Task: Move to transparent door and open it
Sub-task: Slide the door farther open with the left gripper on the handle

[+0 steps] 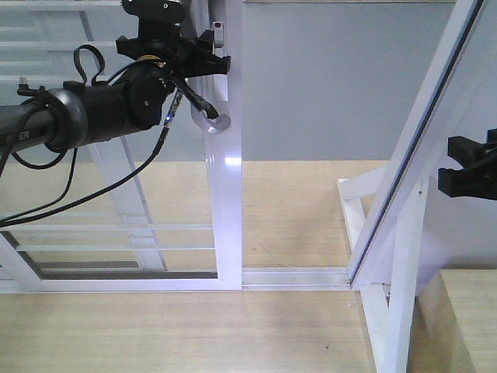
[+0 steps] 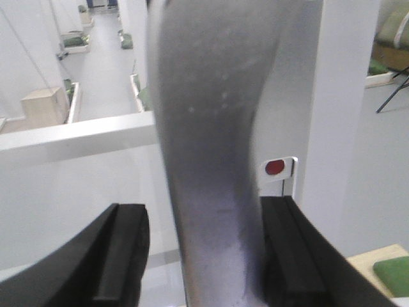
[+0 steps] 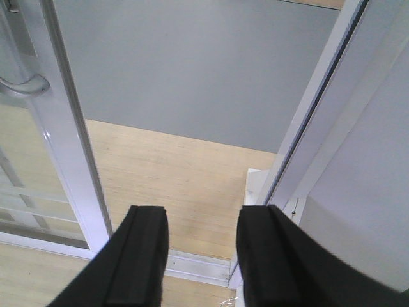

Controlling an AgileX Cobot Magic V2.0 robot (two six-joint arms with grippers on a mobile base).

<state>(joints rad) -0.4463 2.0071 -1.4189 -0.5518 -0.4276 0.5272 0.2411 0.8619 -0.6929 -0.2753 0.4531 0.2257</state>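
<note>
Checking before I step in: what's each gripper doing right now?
Left gripper: around the door handle; clamped or not, cannot tell.
Right gripper: open, empty.

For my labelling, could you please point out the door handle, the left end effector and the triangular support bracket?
door handle [image 1: 217,122], front view, curved lower end.
left end effector [image 1: 216,51], front view, between its fingertips.
triangular support bracket [image 1: 361,185], front view, top bar.
</note>
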